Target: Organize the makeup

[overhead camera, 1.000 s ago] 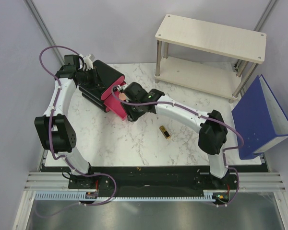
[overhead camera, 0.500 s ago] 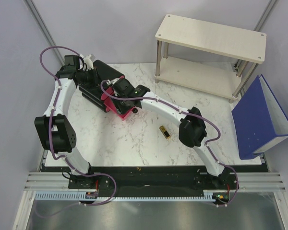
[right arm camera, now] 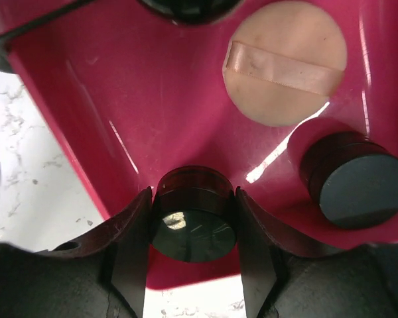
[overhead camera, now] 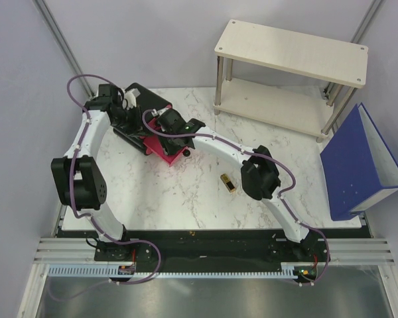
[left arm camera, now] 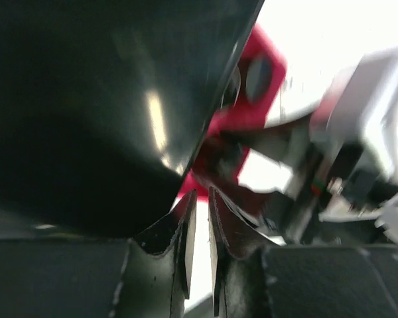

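The right tool [right arm camera: 194, 199] clamps a black compact [right arm camera: 193, 232] inside the pink drawer [right arm camera: 119, 99] (a peach powder puff and a second black compact [right arm camera: 355, 189] lie alongside), while the left tool [left arm camera: 201, 199] stands barely ajar, empty, beside the box [left arm camera: 86, 99].

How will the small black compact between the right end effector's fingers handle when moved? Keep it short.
The small black compact looks rigid and probably light. Its glossy top mirrors the light, so it may slip in the right end effector. Round and pinched only at its sides, it could pivot or roll in the pink drawer.
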Controlling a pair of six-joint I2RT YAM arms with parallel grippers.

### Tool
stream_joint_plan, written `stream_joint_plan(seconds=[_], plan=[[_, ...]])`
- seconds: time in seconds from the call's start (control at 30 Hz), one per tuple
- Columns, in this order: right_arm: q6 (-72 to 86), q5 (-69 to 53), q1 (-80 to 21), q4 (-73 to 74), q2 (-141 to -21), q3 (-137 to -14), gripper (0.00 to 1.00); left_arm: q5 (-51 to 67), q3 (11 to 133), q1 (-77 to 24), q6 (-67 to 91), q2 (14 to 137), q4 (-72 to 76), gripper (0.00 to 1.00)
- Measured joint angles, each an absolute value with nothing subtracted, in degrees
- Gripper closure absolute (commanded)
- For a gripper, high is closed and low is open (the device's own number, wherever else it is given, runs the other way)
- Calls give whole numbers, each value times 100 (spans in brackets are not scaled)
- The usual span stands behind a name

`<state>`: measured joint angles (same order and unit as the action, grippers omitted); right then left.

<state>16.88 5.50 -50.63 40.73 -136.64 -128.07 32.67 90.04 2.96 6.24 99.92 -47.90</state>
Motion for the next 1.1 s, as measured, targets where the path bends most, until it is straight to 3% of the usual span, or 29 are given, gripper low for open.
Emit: stream_joint_plan(seconds=[0.13,0.27,0.37,0.8,0.93,1.1], plan=[[1769,552,-5061,4069,-13863,-12807,75,3409,8838,128,558,10143,-5406,78],[1850,552,-5043,4018,-13876,-12809,59,3304,8838,154,502,10143,-5699,78],[1887,554,-5037,3997,-13876,-12809,54,3105,8801,211,497,10145,-5907,78],[1977,617,-5035,3833,-13847,-12722,35,2427,8757,338,458,10108,-5881,78],[1977,637,-5035,3769,-13769,-12698,28,2408,8757,342,443,9837,-5682,72],[1979,683,-5035,3684,-13504,-12689,27,2724,8698,342,375,9338,-5374,70]])
